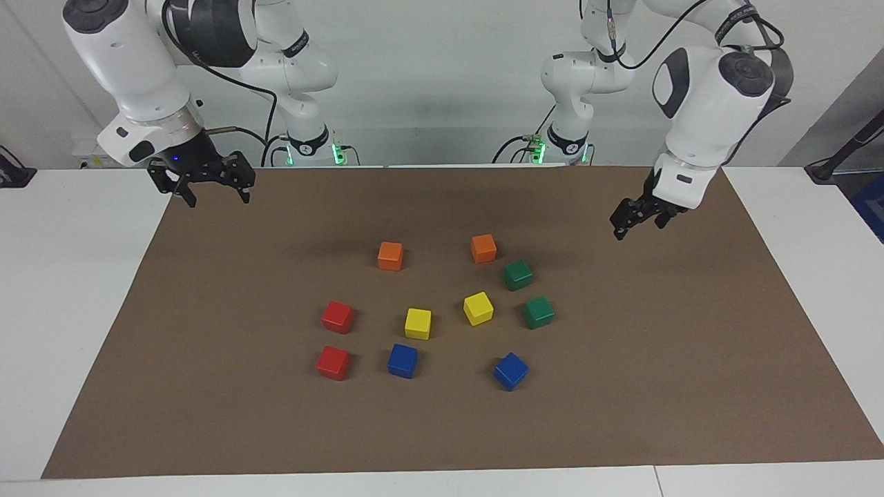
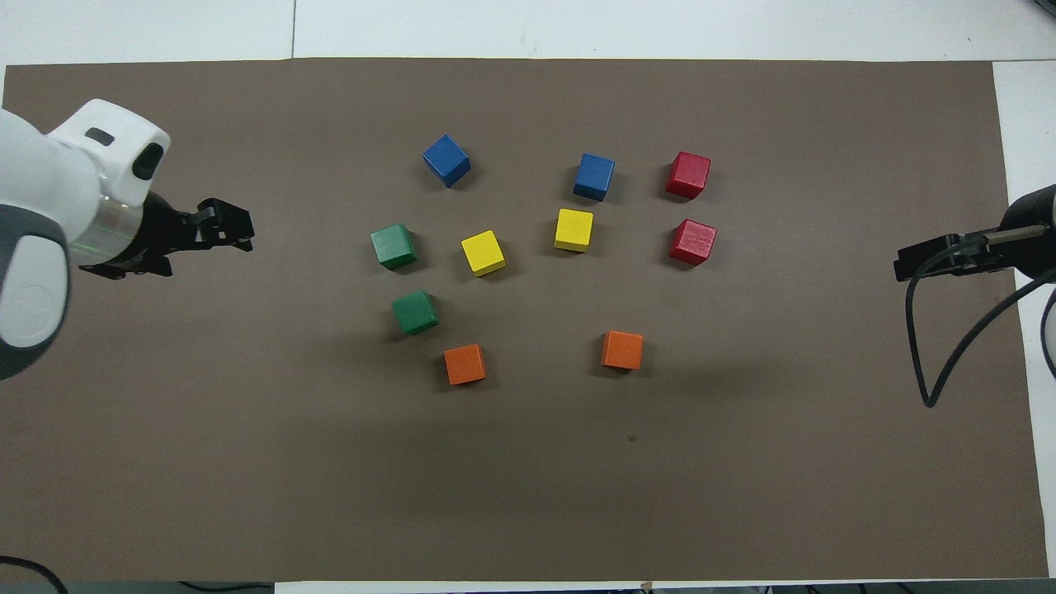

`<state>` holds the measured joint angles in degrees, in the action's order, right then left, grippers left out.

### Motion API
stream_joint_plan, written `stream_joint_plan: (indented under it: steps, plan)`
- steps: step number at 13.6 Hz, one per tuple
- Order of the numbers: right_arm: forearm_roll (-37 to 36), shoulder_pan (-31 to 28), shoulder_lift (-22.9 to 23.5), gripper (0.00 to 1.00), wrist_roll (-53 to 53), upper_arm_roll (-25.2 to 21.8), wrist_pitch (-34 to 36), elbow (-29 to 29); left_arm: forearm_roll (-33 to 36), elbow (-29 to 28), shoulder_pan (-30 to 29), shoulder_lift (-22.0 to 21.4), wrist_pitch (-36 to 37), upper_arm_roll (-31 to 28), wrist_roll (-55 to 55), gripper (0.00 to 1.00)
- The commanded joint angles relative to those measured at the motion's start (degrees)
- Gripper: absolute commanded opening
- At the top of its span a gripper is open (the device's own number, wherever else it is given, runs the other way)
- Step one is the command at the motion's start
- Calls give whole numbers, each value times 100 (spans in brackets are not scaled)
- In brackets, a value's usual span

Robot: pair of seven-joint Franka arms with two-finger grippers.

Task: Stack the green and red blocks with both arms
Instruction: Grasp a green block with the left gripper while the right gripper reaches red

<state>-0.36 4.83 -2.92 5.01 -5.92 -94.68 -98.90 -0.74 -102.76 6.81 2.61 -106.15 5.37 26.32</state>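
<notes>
Two green blocks lie apart on the brown mat toward the left arm's end, also in the overhead view as green blocks. Two red blocks lie apart toward the right arm's end, overhead as red blocks. My left gripper hangs open and empty over bare mat beside the green blocks. My right gripper waits open and empty over the mat's edge at its own end.
Two orange cubes sit nearest the robots. Two yellow cubes lie between the red and green pairs. Two blue cubes sit farthest out. A black cable loops under the right arm.
</notes>
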Motion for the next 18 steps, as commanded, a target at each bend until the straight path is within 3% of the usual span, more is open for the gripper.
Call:
stream_joint_plan:
  steps: [1, 5, 7, 15, 18]
  plan:
    - [80, -70, -68, 100, -62, 29, -7, -33, -84, -209, 713, 370, -475, -62, 880, 100]
    - [89, -79, -86, 100, -53, 29, 28, -59, -76, -841, 1435, 731, -1617, -62, 2111, 100]
    - [89, -79, -86, 100, -53, 29, 28, -59, -49, -1218, 1577, 811, -2039, -62, 2158, 100]
    - [97, 141, -191, 100, -97, 65, -428, -490, 12, -1405, 1657, 1189, -2445, -62, 1930, 100]
    - [97, 184, -217, 100, -106, 65, -596, -622, 12, -1738, 1665, 1216, -2954, -62, 1974, 100]
